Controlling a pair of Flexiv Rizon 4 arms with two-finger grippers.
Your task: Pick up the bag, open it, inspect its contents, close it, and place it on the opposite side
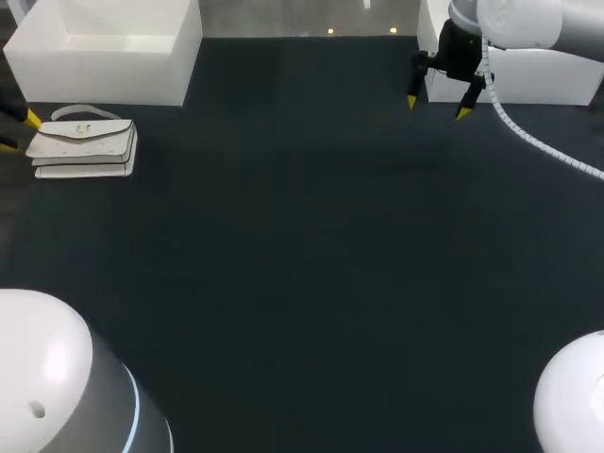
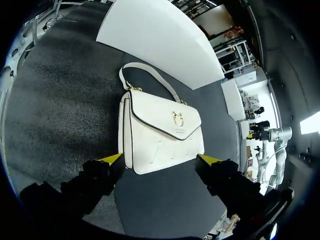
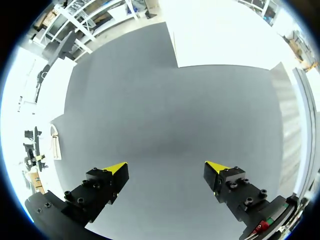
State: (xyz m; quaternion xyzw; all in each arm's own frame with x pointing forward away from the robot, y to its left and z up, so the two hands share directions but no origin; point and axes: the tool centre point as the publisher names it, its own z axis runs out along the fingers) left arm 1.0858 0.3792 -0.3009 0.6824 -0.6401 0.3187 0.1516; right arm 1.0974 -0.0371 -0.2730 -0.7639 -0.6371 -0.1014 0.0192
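Counting from the left of the head view, one bag (image 1: 83, 149), two white boxes and two arms show on the dark tabletop (image 1: 302, 264). At the far left edge, the left jaws stand apart with their yellow tips just beside the bag. In the left wrist view those tips flank the bag's (image 2: 162, 132) near end; I cannot tell whether either touches it. The bag lies flat in the upper left of the frame, just in front of the first white box (image 1: 104, 52). It is cream white, with a pointed front flap closed over the body and dark edging along the flap. A small gold clasp sits at the middle, and a short strap handle on gold fittings curves toward the box. The second white box (image 1: 543, 75) is in the upper right. In front of it the right jaws hang apart above bare tabletop, well apart from the bag.
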